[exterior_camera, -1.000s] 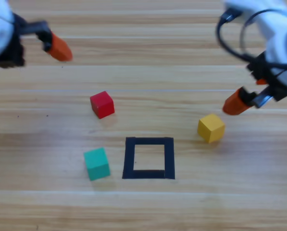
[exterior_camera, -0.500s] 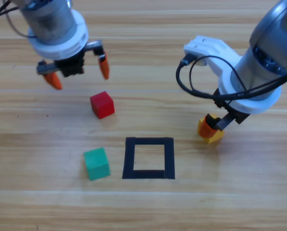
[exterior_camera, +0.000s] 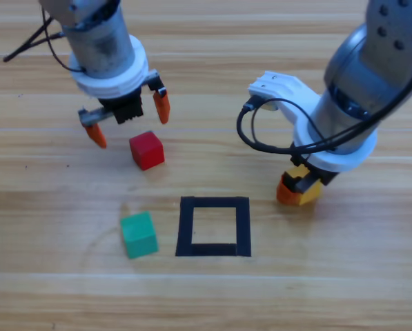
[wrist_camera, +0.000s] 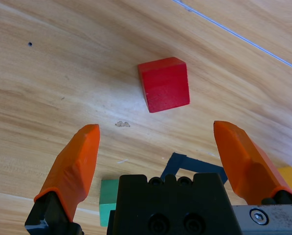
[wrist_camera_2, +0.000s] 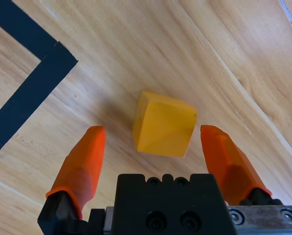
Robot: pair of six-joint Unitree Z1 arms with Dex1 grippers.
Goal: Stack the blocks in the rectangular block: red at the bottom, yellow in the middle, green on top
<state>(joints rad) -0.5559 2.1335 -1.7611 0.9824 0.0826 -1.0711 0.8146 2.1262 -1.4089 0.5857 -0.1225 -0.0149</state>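
Left claw [exterior_camera: 128, 116] open, hovering just behind red cube [exterior_camera: 146, 149]. Right claw [wrist_camera_2: 158, 147] open, straddling yellow cube [wrist_camera_2: 164, 123] right of black tape square [exterior_camera: 214, 226]. Teal-green cube [exterior_camera: 139, 234] left of square, on desk [exterior_camera: 206, 296].

Bright even light, soft faint shadows, mild glare on wood, sharp focus

From above, we are looking straight down on the wooden table [exterior_camera: 206, 303], far enough off to take in both arms, all three cubes and the black tape square [exterior_camera: 213, 226]. On the left wrist we are looking close along the jaws at the red cube [wrist_camera: 164, 84], with a corner of the tape square and the green cube [wrist_camera: 108, 206] showing near the bottom. On the right wrist we are looking closer still at the yellow cube [wrist_camera_2: 164, 123] and another corner of that same square, which all three views are sharing.
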